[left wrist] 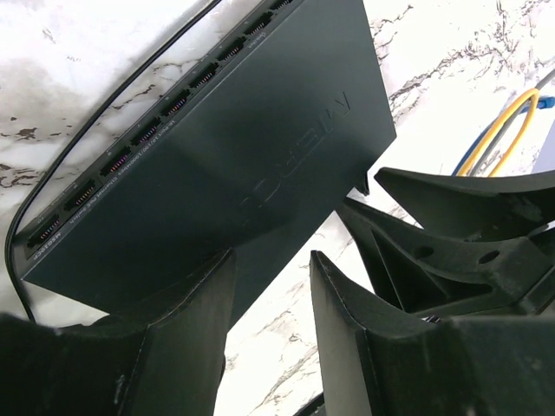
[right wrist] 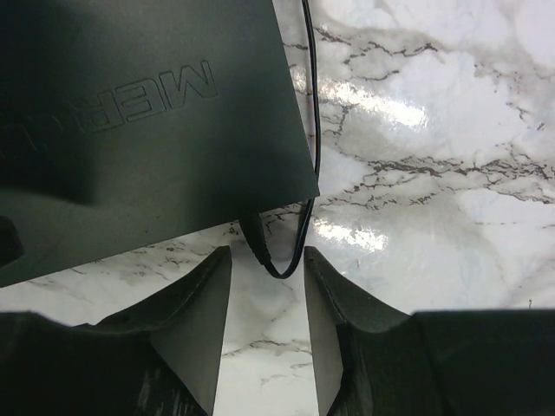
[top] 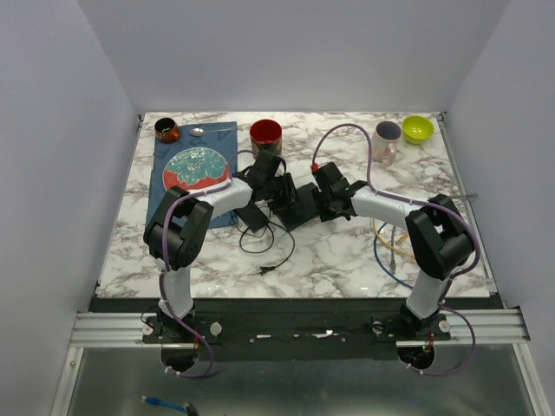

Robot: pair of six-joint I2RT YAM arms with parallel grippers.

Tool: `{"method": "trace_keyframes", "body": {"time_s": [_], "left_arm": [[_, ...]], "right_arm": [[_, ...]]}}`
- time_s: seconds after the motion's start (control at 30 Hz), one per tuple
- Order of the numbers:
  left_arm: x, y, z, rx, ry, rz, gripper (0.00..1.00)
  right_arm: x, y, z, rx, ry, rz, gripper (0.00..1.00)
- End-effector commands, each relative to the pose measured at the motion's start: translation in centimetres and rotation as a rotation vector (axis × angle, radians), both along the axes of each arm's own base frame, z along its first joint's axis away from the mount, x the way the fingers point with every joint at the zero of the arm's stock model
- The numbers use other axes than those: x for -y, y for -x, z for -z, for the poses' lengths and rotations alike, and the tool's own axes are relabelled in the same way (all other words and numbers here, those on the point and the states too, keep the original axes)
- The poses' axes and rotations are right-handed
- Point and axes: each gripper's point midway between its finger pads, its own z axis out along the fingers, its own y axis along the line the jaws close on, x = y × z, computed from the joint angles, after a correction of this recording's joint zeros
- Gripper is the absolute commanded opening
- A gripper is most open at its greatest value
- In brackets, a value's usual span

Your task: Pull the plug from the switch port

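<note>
Nothing of the task looks done yet, as far as we can judge. In the right wrist view the plug (right wrist: 252,234) sits at the near corner of the black network switch (right wrist: 147,130). It seems to be seated in its port, though the port itself is hidden from us under the edge. Its thin black cable (right wrist: 314,130) bends in a small loop just in front of the right jaws and then runs up along the side of the switch. The right jaws stand half apart, with the loop at the mouth of their gap. They hold nothing, and the marble tabletop (right wrist: 434,173) shows between them. So the grip on the plug and the pull itself are both left to do.

The left jaws are also parted to a middle width. A corner of the switch lies at their gap in the left wrist view, but we cannot tell whether they touch it. The row of ports (left wrist: 147,130) on the long side looks empty where we see it.

From above, the switch lies in the middle of the tabletop between the two arms. Farther out are yellow and blue cables (left wrist: 503,119) on the right, and a patterned plate (top: 196,167) and a red cup (top: 265,133) at the back left.
</note>
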Motion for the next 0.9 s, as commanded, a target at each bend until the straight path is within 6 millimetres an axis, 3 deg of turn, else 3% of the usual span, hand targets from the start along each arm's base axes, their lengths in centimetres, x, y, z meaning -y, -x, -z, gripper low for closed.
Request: {"method": "trace_keyframes", "body": {"time_s": [0.0, 0.2, 0.53, 0.77, 0.87], "left_arm": [[-1.2, 2.1, 2.0, -0.076, -0.053, 0.009, 0.54], [-1.3, 2.3, 1.9, -0.074, -0.053, 0.008, 0.54], [-1.6, 2.8, 1.9, -0.075, -0.057, 0.011, 0.54], [-1.9, 2.9, 1.7, -0.071, -0.058, 0.006, 0.54], [-2.4, 2.4, 0.6, -0.031, -0.067, -0.016, 0.54]], "right_arm": [[-1.0, -1.1, -0.6, 0.027, -0.003, -0.021, 0.47], [-1.2, -1.9, -0.7, 0.045, 0.000, -0.013, 0.46], [-1.3, -2.7, 0.9, 0.044, 0.025, -0.002, 0.32], [-1.4, -2.6, 0.7, 0.047, 0.007, 0.005, 0.23], [-1.7, -2.0, 0.1, 0.040, -0.038, 0.022, 0.20]]}}
